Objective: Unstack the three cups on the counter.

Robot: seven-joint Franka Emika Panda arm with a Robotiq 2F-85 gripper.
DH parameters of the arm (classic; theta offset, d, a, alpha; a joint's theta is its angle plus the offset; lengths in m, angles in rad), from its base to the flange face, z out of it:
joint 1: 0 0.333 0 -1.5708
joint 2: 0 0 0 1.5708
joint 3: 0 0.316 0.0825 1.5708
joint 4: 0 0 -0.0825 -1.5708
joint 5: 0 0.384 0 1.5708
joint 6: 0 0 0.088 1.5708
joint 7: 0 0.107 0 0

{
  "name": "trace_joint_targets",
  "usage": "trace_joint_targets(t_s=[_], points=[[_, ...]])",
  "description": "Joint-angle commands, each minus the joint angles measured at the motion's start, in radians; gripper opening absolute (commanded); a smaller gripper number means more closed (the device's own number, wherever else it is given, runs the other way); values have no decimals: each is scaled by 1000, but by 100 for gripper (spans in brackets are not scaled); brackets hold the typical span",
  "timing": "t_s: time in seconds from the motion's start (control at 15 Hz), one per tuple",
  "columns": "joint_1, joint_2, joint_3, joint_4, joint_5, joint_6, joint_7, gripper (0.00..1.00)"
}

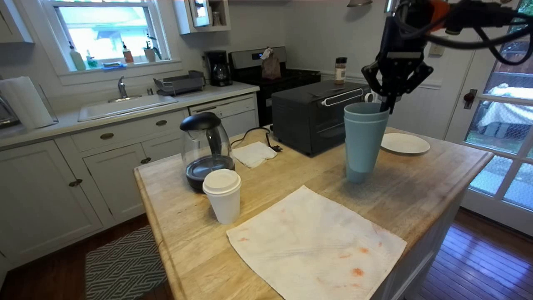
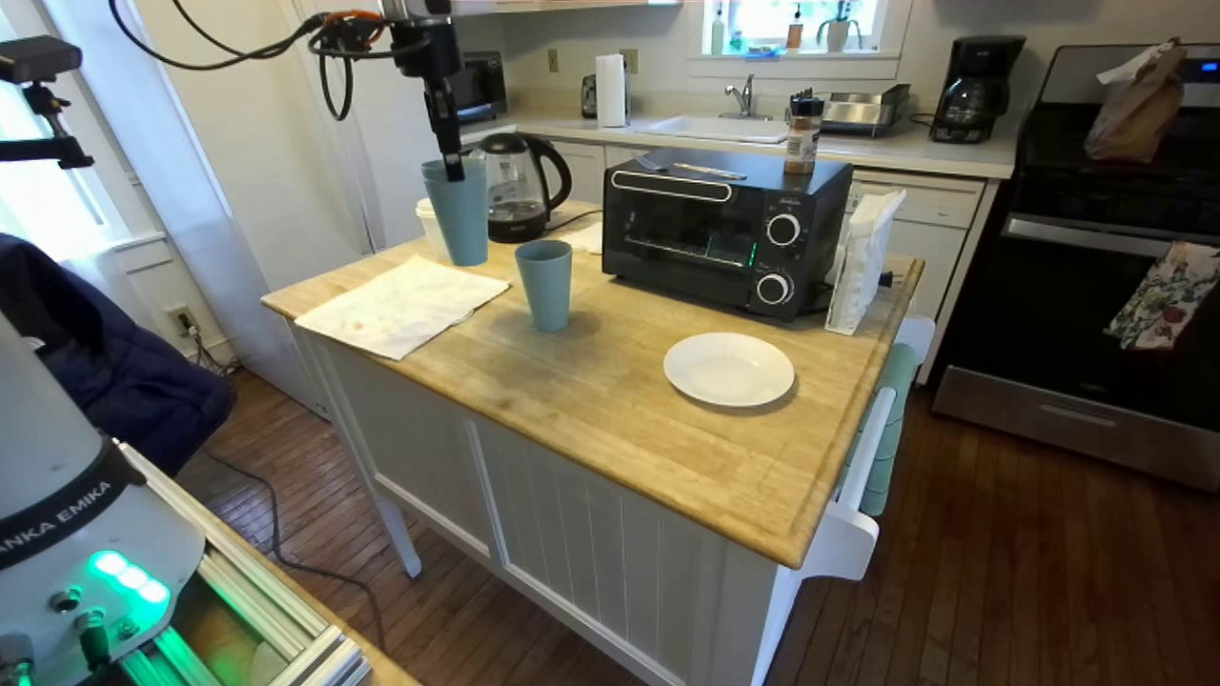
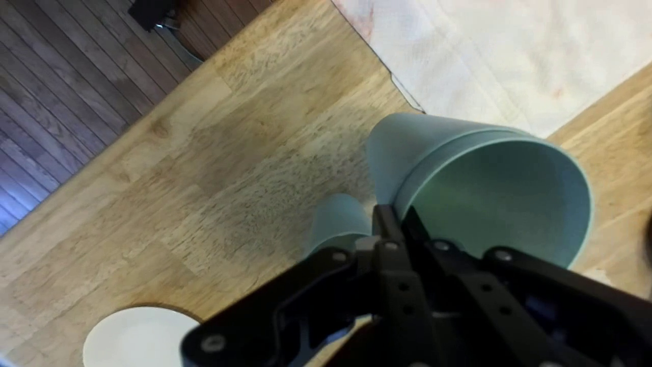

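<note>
In an exterior view I read "ANKA EMIKA" in pale capitals on the dark band around my grey arm, cut by the left edge; the marks on the seasoning jar, the toaster oven's control panel and the stove's blue display are too small to read

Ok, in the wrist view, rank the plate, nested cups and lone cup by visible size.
Nested cups, enlarged by nearness
Plate, cut off by picture edge
Lone cup, partly behind the gripper
</note>
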Motion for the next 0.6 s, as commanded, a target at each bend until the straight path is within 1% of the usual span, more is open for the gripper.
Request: trace_joint_targets(t_s=[0.0, 0.53], points=[[4, 30, -6, -52, -9, 55, 0, 1], [7, 108, -16, -152, -19, 247, 1, 1]])
